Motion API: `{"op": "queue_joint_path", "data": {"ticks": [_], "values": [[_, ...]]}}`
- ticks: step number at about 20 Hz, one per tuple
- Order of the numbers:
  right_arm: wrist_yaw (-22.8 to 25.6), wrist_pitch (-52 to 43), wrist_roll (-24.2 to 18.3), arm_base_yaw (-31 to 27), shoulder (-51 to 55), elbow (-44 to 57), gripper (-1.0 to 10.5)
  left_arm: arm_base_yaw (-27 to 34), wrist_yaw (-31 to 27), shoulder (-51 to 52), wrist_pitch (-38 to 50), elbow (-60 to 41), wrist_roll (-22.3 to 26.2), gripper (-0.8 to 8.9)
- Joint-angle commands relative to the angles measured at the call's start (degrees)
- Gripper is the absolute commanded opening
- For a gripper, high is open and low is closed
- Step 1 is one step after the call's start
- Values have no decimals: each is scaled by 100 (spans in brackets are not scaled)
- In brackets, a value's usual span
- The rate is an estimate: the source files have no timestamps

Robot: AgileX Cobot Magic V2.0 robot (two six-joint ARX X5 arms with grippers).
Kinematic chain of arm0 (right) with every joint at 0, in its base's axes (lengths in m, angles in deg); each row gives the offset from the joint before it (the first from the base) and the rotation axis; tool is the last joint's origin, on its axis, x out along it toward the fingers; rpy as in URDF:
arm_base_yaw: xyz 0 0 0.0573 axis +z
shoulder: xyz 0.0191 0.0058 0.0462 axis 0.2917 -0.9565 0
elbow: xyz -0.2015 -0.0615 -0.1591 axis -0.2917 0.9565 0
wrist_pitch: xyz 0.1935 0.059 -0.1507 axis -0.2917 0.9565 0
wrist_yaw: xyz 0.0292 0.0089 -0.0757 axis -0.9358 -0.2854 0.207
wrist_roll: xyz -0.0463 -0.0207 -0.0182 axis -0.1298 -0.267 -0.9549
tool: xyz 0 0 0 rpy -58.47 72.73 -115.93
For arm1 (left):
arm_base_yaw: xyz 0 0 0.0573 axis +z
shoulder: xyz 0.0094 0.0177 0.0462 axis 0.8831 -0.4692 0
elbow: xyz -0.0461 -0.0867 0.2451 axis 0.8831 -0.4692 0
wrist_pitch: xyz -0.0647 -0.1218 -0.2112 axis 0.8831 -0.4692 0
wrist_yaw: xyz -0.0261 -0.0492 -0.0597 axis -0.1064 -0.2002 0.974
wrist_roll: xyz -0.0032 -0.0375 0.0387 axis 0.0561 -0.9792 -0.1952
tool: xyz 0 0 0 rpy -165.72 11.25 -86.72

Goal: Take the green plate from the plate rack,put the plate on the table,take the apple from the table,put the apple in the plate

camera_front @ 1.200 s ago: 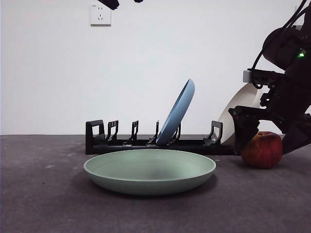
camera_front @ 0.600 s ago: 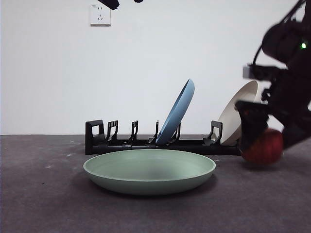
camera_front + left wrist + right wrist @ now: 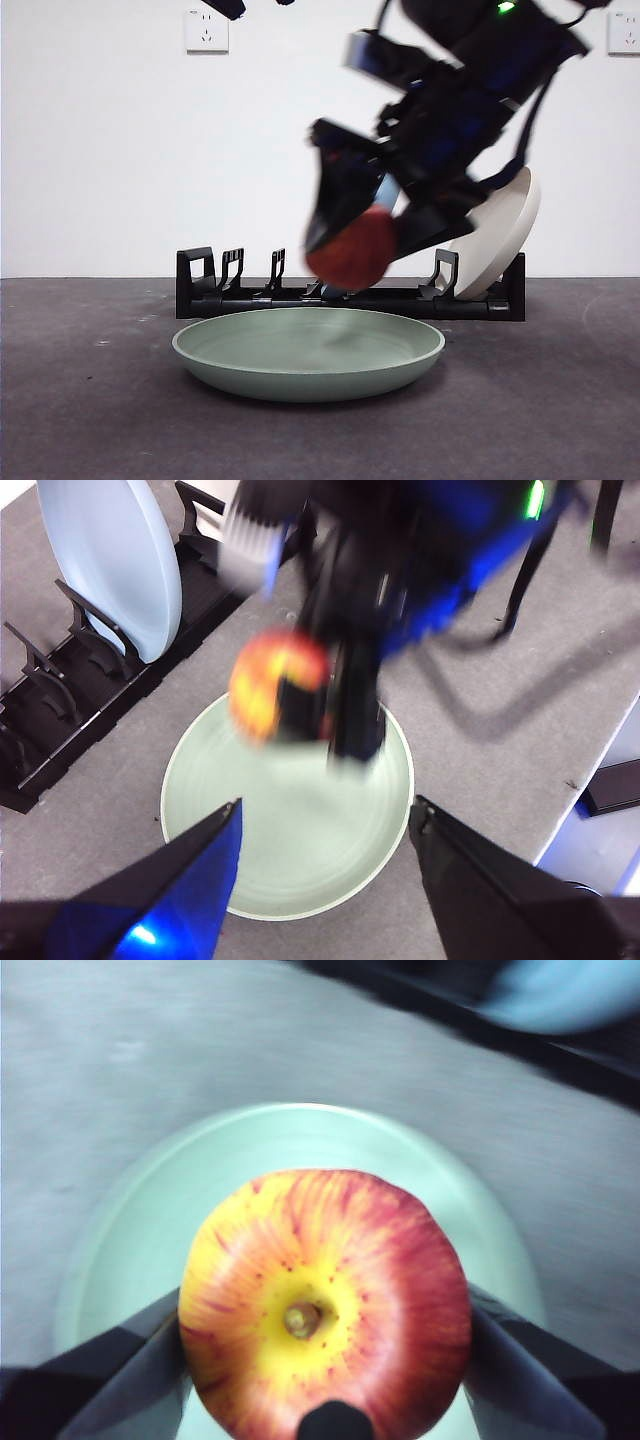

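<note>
The green plate [image 3: 308, 350] lies flat on the dark grey table [image 3: 80, 420] in front of the black plate rack [image 3: 250, 295]. My right gripper [image 3: 365, 235] hangs above the plate's middle, shut on the red and yellow apple [image 3: 350, 250]. In the right wrist view the apple [image 3: 325, 1305] fills the space between the two jaws, with the green plate [image 3: 140, 1230] directly below. The left wrist view looks down on the green plate [image 3: 290, 850], the blurred apple [image 3: 270, 680] and the right arm over it. My left gripper [image 3: 325, 865] is open, high above the plate.
A blue plate [image 3: 110, 560] stands tilted in the rack [image 3: 60, 710]. A beige plate [image 3: 500, 235] leans at the rack's right end. A wall socket [image 3: 206, 30] sits high on the white wall.
The right gripper lifted the apple off the table at the right and carried it leftward and up, so it now hangs over the green plate. The plate has not moved.
</note>
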Motion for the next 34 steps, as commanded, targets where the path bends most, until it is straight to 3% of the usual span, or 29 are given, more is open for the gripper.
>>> {"op": "queue_joint_path", "data": {"ticks": [1,13,14,17,18,27,34], "values": [[210,-168,120,153,-348,15,-17,-7,-4,4,24,-13,-55,283],[262,-229,111,190,-957,15,-14,-7,-7,4,31,-13,-57,283],[260,-234,111,190,-957,15,47,-7,-7,4,31,-13,-57,283],[264,-245,114,190,-957,15,570,-7,-7,4,28,-13,-57,283],[264,-264,114,190,-957,15,652,-7,-7,4,28,-13,-57,283],[304,-267,116,190,-503,2,662,-7,-13,4,24,-13,-57,283],[238,1637,116,190,1342,2,661,-4,-24,4,26,-13,-57,283]]}}
